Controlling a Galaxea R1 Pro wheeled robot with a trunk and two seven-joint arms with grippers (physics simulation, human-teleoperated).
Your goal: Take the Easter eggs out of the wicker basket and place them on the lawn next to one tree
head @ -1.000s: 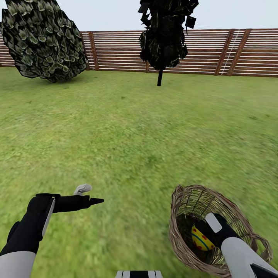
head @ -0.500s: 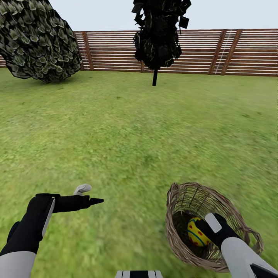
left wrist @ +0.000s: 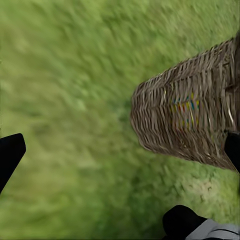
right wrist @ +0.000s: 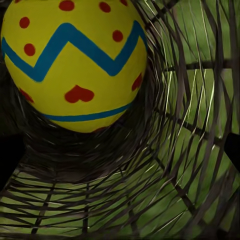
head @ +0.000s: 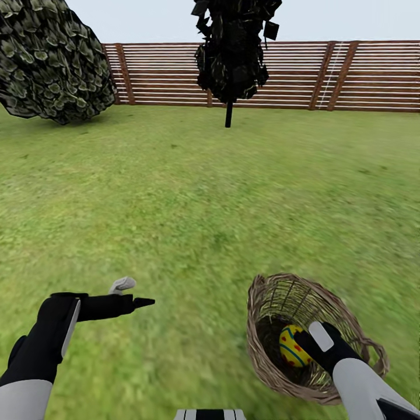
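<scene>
Across the last second the whole head view has slid: the wooden fence [head: 350, 76], the dark conifer [head: 232, 52] at top centre and the leafy bush [head: 49, 61] at upper left all sit further left than before, so the camera is turning, not the garden. The lawn [head: 204, 192] fills the middle of the frame, and the conifer stands on it on a short bare trunk.

The wicker basket [head: 274, 303], at lower right, stands upright and has drifted slightly left and up. The right gripper [head: 312, 344] still reaches into its mouth beside one Easter egg [head: 290, 345]; whether its jaws are closed cannot be told. The right wrist view shows that egg against the weave. The left gripper [head: 133, 293] hangs open and empty at lower left.

Judging from this, egg removal is barely under way.
</scene>
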